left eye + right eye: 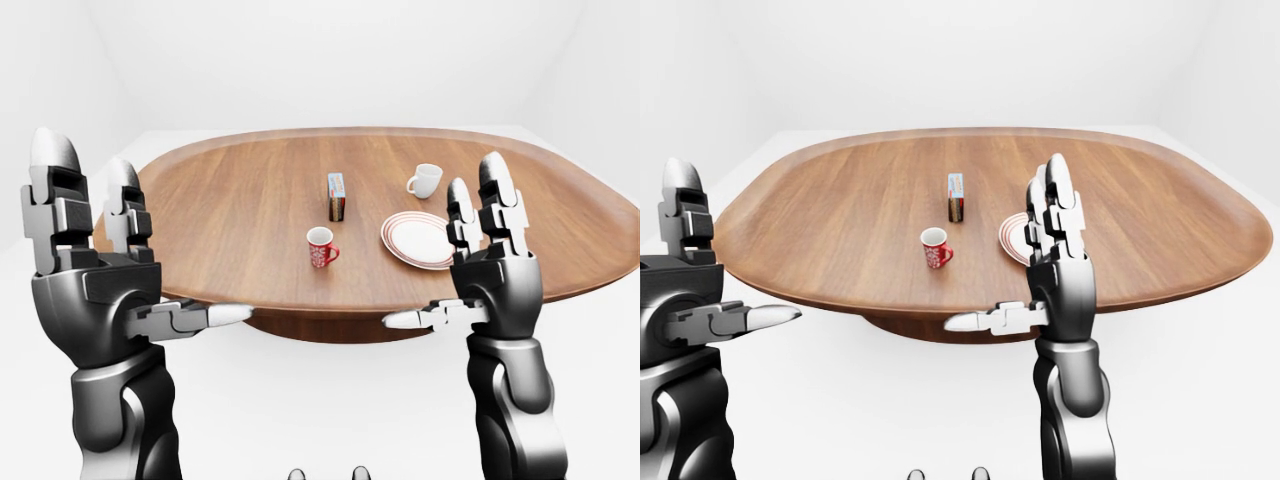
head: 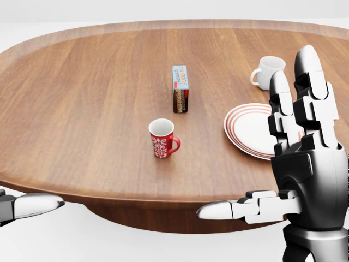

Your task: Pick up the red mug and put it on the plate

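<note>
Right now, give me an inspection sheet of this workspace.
Surface: oval wooden table, bare wood around the items.
Job's things: red mug upright, handle toward the view's right; red-striped plate to its right, nothing on it.
Clutter: white mug above the plate; small box standing on end above the red mug.
Grippers: left hand and right hand raised short of the table, fingers spread, holding nothing.
Cables: nothing seen.
Surroundings: plain white room.

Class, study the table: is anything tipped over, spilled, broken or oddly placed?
Nothing stands out. The red mug, white mug and small box all stand upright on the wooden table, and the striped plate lies flat and bare. Both hands are open, off the table.
</note>
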### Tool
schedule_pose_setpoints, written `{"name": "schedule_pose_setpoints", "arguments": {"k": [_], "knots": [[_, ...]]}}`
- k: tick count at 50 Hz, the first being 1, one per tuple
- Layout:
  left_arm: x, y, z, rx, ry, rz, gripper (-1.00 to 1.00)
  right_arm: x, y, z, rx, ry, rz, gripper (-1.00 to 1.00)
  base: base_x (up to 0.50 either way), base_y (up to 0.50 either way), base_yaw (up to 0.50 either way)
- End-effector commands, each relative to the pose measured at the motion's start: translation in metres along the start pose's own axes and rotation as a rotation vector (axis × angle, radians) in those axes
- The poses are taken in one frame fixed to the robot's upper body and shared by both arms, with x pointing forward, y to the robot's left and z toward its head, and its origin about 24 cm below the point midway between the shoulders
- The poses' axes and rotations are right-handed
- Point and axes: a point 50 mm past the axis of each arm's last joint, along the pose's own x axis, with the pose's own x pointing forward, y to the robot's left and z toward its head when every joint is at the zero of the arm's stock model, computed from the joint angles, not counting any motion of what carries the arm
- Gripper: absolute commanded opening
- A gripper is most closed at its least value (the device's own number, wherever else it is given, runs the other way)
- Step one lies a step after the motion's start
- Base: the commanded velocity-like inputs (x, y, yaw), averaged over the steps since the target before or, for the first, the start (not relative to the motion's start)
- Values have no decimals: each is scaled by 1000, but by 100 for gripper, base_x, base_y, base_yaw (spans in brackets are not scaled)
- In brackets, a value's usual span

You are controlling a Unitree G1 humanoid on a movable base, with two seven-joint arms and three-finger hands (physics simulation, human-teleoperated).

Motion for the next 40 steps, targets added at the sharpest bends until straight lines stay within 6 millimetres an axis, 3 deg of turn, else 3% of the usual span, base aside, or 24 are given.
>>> {"name": "schedule_pose_setpoints", "arguments": {"k": [1, 40], "knots": [[0, 0, 1, -5, -5, 0, 100, 0, -1, -1, 4, 3, 0, 100, 0, 0, 0], [-1, 0, 0, -5, 0, -2, 100, -1, -2, 1, 31, -5, 9, 100, 49, 0, 0]]}}
